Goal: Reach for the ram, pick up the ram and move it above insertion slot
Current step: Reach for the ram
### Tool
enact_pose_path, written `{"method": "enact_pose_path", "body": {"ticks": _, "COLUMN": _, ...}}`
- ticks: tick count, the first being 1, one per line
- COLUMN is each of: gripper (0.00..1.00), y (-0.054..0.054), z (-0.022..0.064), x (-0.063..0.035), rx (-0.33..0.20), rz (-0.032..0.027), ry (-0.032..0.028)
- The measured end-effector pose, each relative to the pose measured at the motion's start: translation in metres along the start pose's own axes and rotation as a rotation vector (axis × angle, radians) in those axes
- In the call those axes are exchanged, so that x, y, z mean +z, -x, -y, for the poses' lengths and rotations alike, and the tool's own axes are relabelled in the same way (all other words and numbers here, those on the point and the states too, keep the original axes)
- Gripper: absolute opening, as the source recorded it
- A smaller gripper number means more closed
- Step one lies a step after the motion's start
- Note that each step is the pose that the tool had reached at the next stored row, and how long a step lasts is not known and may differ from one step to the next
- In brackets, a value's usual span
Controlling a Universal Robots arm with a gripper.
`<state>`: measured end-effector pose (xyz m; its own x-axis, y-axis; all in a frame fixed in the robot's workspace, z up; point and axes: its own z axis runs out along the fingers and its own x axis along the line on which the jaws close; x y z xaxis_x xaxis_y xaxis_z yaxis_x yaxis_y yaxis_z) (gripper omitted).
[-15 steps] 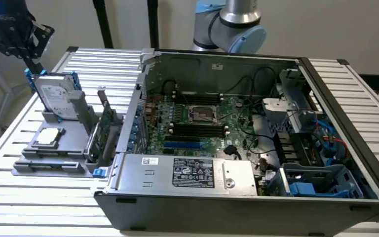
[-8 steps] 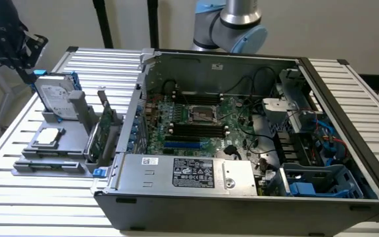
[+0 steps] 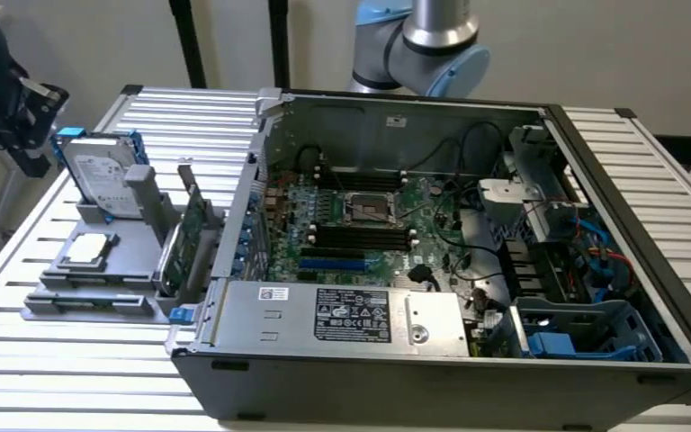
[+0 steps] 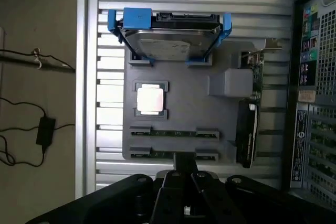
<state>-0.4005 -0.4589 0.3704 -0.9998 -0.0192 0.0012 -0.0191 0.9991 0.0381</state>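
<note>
Two ram sticks [image 4: 173, 133] lie in slots of grey holder [image 4: 210, 124] on slatted bench [image 4: 107, 51], neither lifted. Fingers [image 4: 184, 163] pressed shut, hanging over nearer stick; no contact. Reach not done, grasp not made. Nothing held above memory slots [image 3: 358, 236] inside open case [image 3: 321, 396], well apart from holder.

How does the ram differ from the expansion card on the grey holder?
Height: the ram sits low in its slot on the grey holder; the expansion card stands much taller.
Shape: the ram is a thin narrow strip; the card is wider, with a metal bracket.
Place: the ram lies at the end opposite the hard drive; the card runs along the side facing the computer case.
Shared: both are green boards set on edge.
</note>
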Motion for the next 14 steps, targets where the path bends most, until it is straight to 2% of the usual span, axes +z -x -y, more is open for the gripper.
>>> {"method": "enact_pose_path", "body": {"ticks": 4, "gripper": 0.11, "y": 0.0, "z": 0.0179, "x": 0.0004, "rx": 0.0, "rz": -0.0006, "ry": 0.0001}}
{"method": "enact_pose_path", "body": {"ticks": 6, "gripper": 0.11, "y": 0.0, "z": 0.0243, "x": 0.0006, "rx": 0.0, "rz": -0.0007, "ry": 0.0002}}
{"method": "enact_pose_path", "body": {"ticks": 12, "gripper": 0.11, "y": 0.0, "z": 0.0257, "x": 0.0006, "rx": 0.0, "rz": -0.0007, "ry": 0.0001}}
{"method": "enact_pose_path", "body": {"ticks": 14, "gripper": 0.11, "y": 0.0, "z": 0.0259, "x": 0.0007, "rx": -0.016, "rz": -0.0013, "ry": 0.0001}}
